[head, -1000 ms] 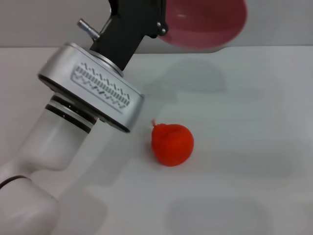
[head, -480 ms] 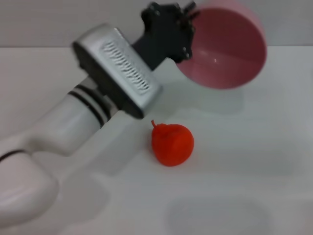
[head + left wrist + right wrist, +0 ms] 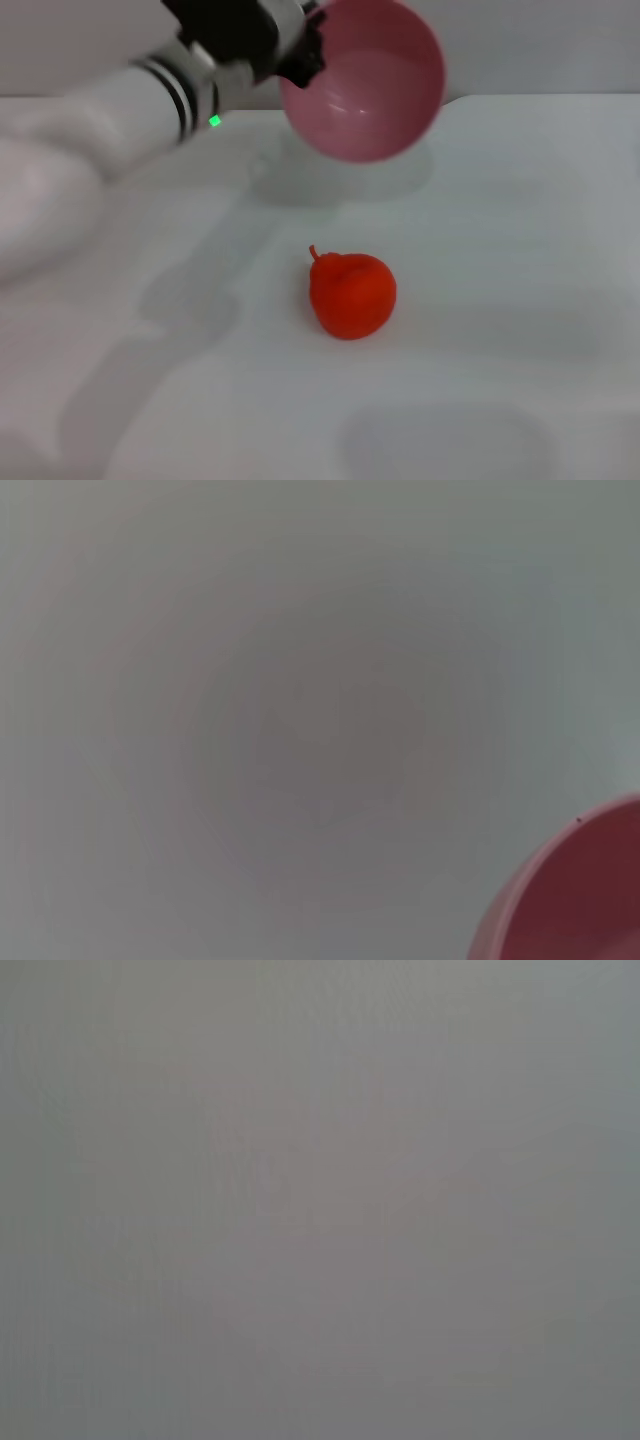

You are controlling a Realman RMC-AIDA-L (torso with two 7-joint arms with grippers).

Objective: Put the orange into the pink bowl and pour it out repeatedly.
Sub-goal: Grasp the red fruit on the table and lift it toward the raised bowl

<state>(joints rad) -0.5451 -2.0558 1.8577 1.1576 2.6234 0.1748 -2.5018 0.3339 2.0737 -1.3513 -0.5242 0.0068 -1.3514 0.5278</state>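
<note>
The left gripper (image 3: 300, 55), clamped on the pink bowl (image 3: 365, 85), has swung left. The orange (image 3: 352, 294) lies nearer, on the desk (image 3: 520, 250).

A plain white, smooth table (image 3: 520, 220) fills the head view, its far edge meeting a pale grey wall. The small round red-orange orange (image 3: 352, 294), bumpy-skinned with a short stem pointing up and to the left, lies directly on it near the middle, alone on the surface, with soft grey shadows falling around it
</note>
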